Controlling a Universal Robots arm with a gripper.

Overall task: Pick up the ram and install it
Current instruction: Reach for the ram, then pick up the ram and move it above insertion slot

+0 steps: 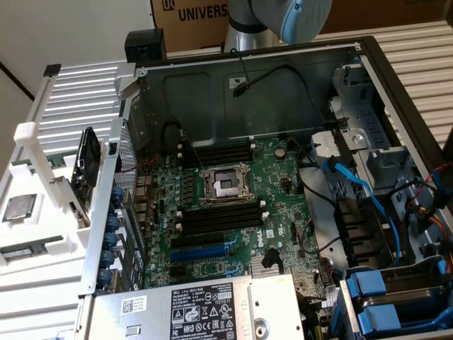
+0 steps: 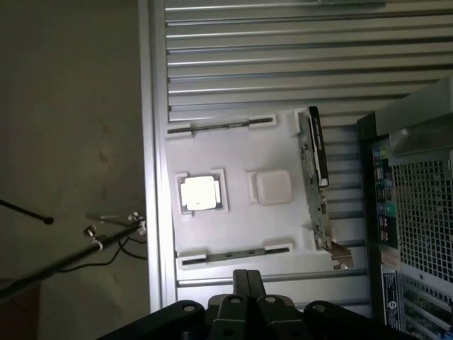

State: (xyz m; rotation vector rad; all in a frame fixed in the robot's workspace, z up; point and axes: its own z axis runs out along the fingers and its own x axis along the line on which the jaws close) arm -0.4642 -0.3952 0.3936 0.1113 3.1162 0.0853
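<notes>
Above the white tray (image 2: 241, 228) beside an open computer case (image 1: 212, 81), the gripper (image 2: 247, 278) is hovering clenched and empty while the ram (image 2: 233, 253) is lying in that tray.

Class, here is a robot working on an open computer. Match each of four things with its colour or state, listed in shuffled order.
Things:
1. processor chip
2. memory slots
3. flat cable
4. gripper

Descriptions:
A. blue
B. shut
C. silver and square
D. long and black, with white end clips

Pairs: 1-C, 2-D, 3-A, 4-B.
</notes>
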